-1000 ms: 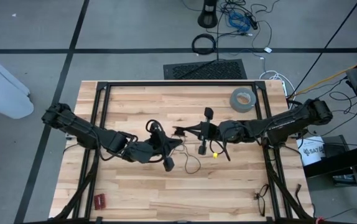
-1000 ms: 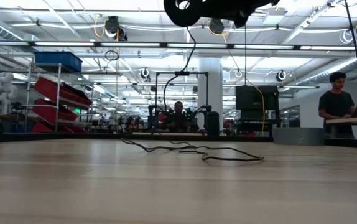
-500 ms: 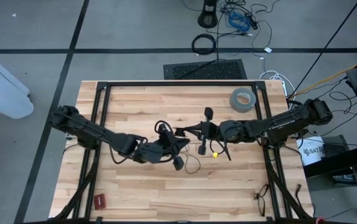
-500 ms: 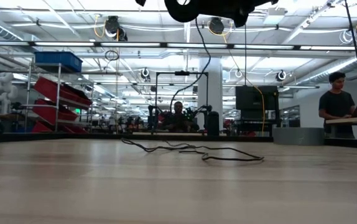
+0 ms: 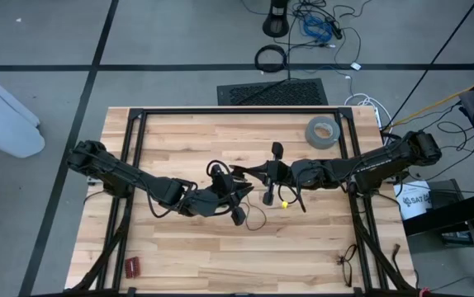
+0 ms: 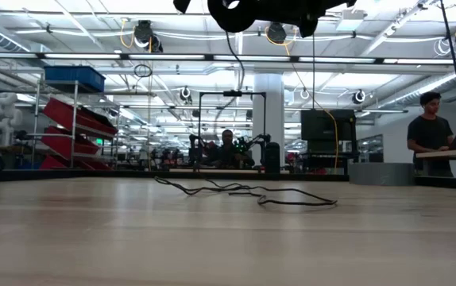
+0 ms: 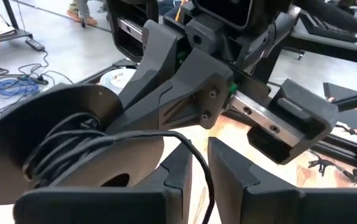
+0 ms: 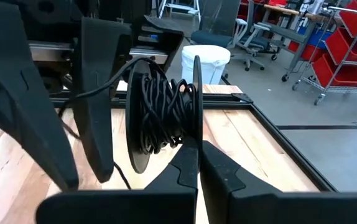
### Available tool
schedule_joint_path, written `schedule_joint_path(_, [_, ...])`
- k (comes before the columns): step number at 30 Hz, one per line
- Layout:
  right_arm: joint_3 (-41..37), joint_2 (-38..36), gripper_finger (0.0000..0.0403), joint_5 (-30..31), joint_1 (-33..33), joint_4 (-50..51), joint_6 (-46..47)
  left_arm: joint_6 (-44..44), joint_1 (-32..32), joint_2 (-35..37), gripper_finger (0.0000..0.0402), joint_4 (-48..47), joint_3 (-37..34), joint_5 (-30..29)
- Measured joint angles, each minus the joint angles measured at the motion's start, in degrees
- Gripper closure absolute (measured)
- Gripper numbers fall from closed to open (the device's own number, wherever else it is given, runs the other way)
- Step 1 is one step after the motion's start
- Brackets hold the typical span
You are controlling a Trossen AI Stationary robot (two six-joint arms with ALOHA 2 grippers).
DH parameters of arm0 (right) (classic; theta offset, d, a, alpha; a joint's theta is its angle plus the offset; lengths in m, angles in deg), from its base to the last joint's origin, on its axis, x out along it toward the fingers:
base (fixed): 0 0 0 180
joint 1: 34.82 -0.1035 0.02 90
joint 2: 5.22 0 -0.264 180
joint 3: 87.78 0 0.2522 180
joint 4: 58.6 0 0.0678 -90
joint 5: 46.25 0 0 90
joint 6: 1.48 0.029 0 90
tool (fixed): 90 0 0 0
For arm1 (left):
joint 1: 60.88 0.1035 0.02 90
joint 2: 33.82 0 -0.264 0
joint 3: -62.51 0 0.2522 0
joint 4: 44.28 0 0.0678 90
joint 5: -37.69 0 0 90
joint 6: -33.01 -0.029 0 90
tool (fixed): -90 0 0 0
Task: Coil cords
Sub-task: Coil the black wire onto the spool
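Tabletop-level, loose cord (image 6: 244, 191) trails; right gripper (image 8: 197, 163) clamps spool (image 8: 160, 115), left gripper (image 7: 194, 163) slightly parted.

A robotics lab or workshop is showing here: red plastic storage bins (image 6: 69, 119) are sitting on metal racks, rolling office chairs (image 8: 259, 37) are standing on a grey concrete floor (image 5: 179, 33), and a person (image 6: 430, 127) is working far right.
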Motion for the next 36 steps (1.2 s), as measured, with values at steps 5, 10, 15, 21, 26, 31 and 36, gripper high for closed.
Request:
schedule_joint_path(5, [0.0, 0.0, 0.0403, -0.1, 0.0, -0.8, 0.3, -0.6, -0.3, -0.2, 0.0340, 3.2, 0.0, 0.6])
schedule_joint_path(10, [0.0, 0.0, 0.0403, -0.1, 0.0, -2.4, 0.3, -2.0, -1.9, -0.2, 0.0340, 4.1, 0.0, 1.8])
schedule_joint_path(15, [0.0, 0.0, 0.0403, -0.4, 0.0, -2.3, 0.7, -3.0, -4.6, -0.2, 0.0340, 4.0, 0.0, 1.8])
schedule_joint_path(21, [0.0, 0.0, 0.0403, -0.3, 0.0, -2.4, 1.0, -3.0, -7.6, 0.1, 0.0340, 4.1, 0.0, 2.0])
schedule_joint_path(26, [0.0, 0.0, 0.0403, -0.3, 0.0, -4.9, 0.9, -1.9, -8.2, 0.1, 0.0340, 6.3, 0.0, -0.8])
schedule_joint_path(31, [0.0, 0.0, 0.0403, -0.3, 0.1, -10.6, -2.1, -8.9, -6.5, 0.1, 0.0340, 17.5, 0.0, -3.4])
schedule_joint_path(36, [0.0, -0.1, 0.0403, -1.1, 1.7, -13.9, -4.2, -10.3, -4.6, 0.2, 0.0340, 17.7, 0.0, -1.4])
